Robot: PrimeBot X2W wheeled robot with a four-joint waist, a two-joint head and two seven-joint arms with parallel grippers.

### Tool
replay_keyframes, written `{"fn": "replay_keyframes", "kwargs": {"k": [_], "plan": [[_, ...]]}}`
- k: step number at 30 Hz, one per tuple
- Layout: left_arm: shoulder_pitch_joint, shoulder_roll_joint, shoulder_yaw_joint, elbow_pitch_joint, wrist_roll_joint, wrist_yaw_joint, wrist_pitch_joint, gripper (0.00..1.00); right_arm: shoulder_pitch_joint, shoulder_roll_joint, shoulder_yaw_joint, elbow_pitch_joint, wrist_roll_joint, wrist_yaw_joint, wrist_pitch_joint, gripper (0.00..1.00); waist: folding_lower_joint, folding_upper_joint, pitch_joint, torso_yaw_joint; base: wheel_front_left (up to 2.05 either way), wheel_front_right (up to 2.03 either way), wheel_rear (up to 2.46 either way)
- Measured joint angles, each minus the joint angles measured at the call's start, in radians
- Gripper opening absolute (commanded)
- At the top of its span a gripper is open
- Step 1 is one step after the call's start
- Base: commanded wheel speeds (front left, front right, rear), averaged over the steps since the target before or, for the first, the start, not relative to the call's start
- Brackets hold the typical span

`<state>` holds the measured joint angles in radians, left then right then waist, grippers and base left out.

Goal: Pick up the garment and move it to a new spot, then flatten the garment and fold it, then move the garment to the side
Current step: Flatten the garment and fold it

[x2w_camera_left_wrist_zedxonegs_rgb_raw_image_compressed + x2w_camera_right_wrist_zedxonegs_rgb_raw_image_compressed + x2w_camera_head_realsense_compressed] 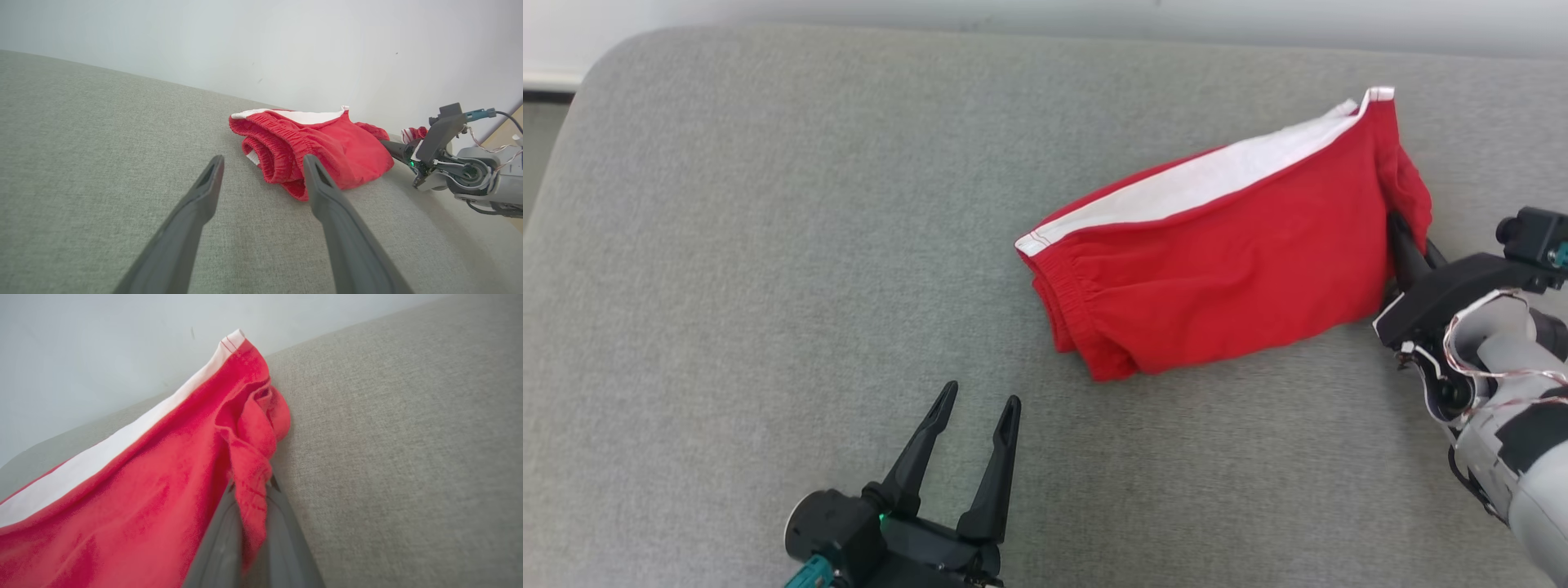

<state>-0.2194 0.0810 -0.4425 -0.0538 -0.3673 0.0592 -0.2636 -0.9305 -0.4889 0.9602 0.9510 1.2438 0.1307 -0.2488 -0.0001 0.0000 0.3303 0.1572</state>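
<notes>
Lying toward the far right part of the cushion point(768, 245), the shorts point(1217, 269) are red with a broad white stripe along their far side. They rest bunched and roughly doubled over, with the gathered elastic waistband turned to the left and the hem end turned to the right. The right pincer point(1403, 245) comes in from the cushion's right edge and is closed on a twisted fold of red cloth at that hem end. In the right wrist view the cloth runs down between its two fingers point(220, 547), which are pressed together with the fabric pinched in the middle, and the fingertips show on either side of the fold. The corner of the white stripe stands up a little above the grip. The rest of the shorts lies on the cushion. The left pincer point(980, 396) sits near the cushion's near edge, left of the shorts and apart from them. Its fingers are spread wide with nothing between them, pointing toward the far edge. In the left wrist view the waistband shows just past its right fingertip. A pale wall point(286, 49) rises behind the cushion's far edge.
</notes>
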Motion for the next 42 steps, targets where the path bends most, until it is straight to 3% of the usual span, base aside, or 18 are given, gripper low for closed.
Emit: {"fn": "replay_keyframes", "kwargs": {"k": [12, 18, 30, 37, 42], "plan": [[0.062, 0.009, 0.004, 0.005, 0.010, 0.013, 0.000, 1.00, 0.228, -0.066, -0.148, -0.148, 0.017, 0.000, -0.012, 0.00, 0.0000, 0.0000, -0.092, -0.069, 0.00, 0.00, 0.00], [0.091, 0.016, -0.001, 0.003, 0.007, 0.016, 0.003, 1.00, 0.322, -0.103, -0.198, -0.162, 0.011, 0.000, -0.012, 0.00, 0.0000, 0.0000, -0.132, -0.101, 0.00, 0.00, 0.00], [0.094, 0.016, -0.013, -0.002, -0.001, 0.019, 0.004, 1.00, 0.328, -0.112, -0.305, -0.333, -0.193, 0.000, -0.012, 0.00, 0.0001, 0.0000, -0.157, -0.128, 0.00, 0.00, 0.00], [0.098, 0.014, -0.014, -0.001, -0.006, 0.022, 0.004, 1.00, 0.328, -0.110, -0.221, -0.435, -0.320, 0.000, 0.005, 0.00, 0.0001, 0.0001, -0.172, -0.126, 0.00, 0.00, 0.00], [0.100, 0.012, -0.020, 0.003, -0.014, 0.021, 0.004, 1.00, 0.253, -0.069, -0.101, -0.528, -0.407, 0.000, 0.115, 0.00, 0.0001, 0.0001, -0.175, -0.114, 0.00, 0.00, 0.00]]}}
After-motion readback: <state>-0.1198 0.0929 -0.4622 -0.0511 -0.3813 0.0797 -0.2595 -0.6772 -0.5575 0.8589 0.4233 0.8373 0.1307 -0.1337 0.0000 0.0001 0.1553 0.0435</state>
